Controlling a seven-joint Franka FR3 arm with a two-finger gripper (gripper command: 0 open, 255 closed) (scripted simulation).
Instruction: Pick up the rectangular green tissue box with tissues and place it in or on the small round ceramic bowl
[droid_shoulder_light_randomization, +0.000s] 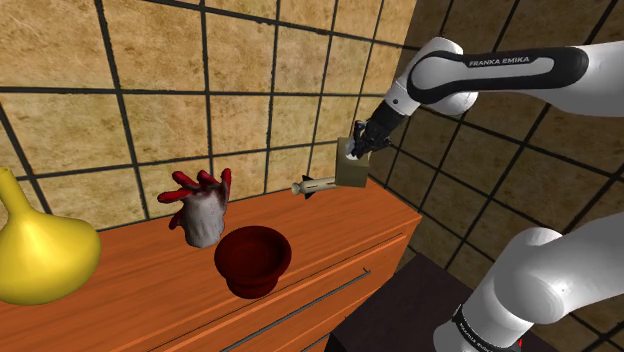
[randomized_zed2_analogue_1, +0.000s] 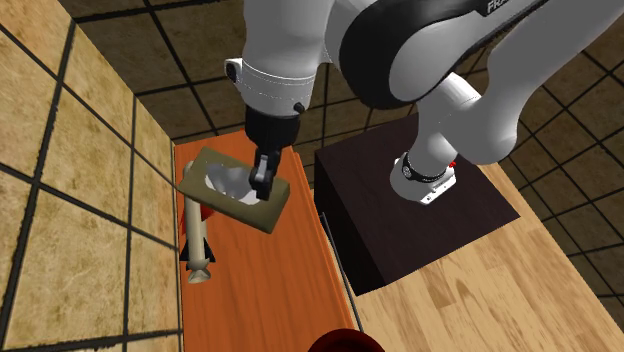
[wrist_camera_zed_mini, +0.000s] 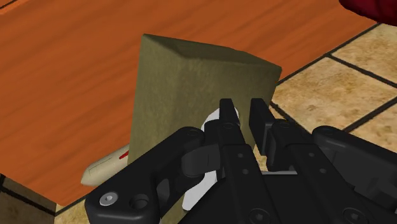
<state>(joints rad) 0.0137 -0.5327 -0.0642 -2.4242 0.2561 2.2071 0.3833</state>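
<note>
Tan tile walls with dark lines stand behind an orange wooden cabinet top (droid_shoulder_light_randomization: 130, 290). In the shoulder view, you see the gripper (droid_shoulder_light_randomization: 358, 148) holding the dull green tissue box (droid_shoulder_light_randomization: 352, 172) up in the air, well apart from the round dark red bowl (droid_shoulder_light_randomization: 252, 258). A red and white glove (droid_shoulder_light_randomization: 203, 208) is just beside the bowl. In the second exterior view, one finger dips into the box's oval hole by the white tissue (randomized_zed2_analogue_1: 225, 185). A toy rocket (randomized_zed2_analogue_1: 197, 245) lies on the wood below. In the wrist view, your fingers (wrist_camera_zed_mini: 226, 114) pinch the box's flat wall.
</note>
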